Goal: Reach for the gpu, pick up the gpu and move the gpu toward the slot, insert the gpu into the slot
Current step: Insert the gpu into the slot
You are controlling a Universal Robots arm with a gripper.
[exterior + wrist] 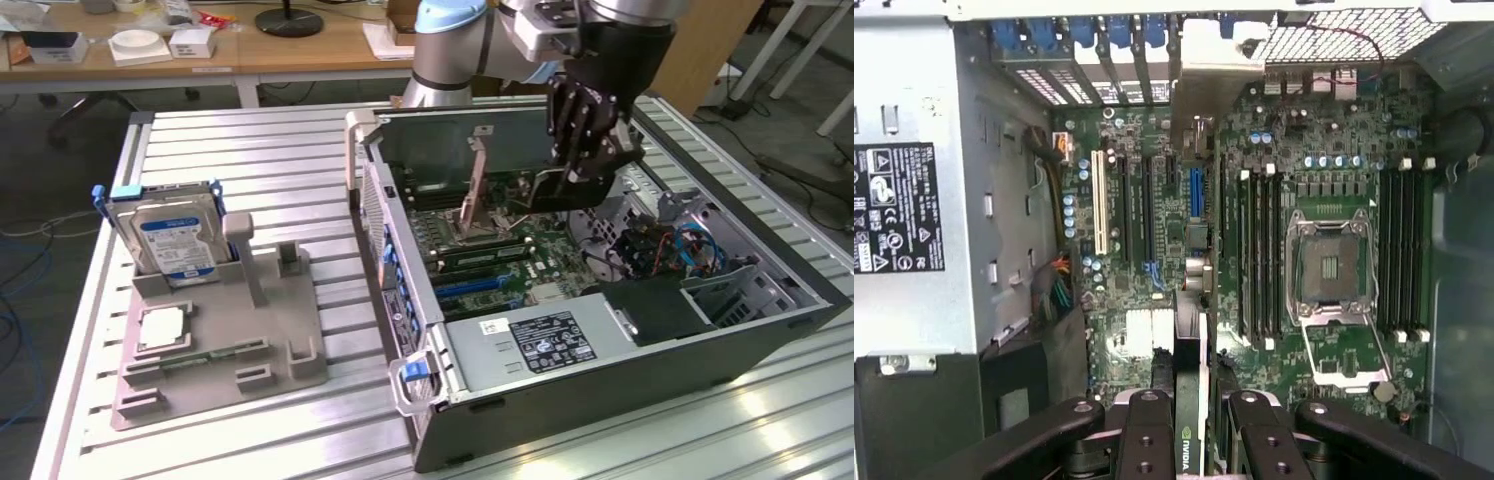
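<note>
Exterior view, biggest first, go. (A)

Slatted metal table (267, 160). An open computer case (801, 290) lies on it, with a grey tray (227, 360) at the exterior view's left. (B)

Any text? (A)

The power supply (534, 345) has a black-and-white sticker, print too small to read. The hard drive (174, 240) stands upright in the tray. Its label is blue and I can't read that either. (B)

Wrist view? (A)

It looks down on the motherboard (1334, 150) and its slots (1134, 215), one white and one short and blue. The supply sticker shows safety marks here, wording unreadable. (B)

Tool state? (A)

The tool (1192, 405) has black fingers pinching the gpu (1189, 365), seen edge-on. The card's logo reads "NVIDIA". (B)

Where's the card? (A)

Inside the case opening, over the motherboard and well apart from the tray. In the wrist view it lines up with the blue slot. I cannot tell if it touches the board. (B)

Smallest? (A)

A square silver chip (160, 328) lying flat in the tray near the drive. No writing I can read. (B)
</note>
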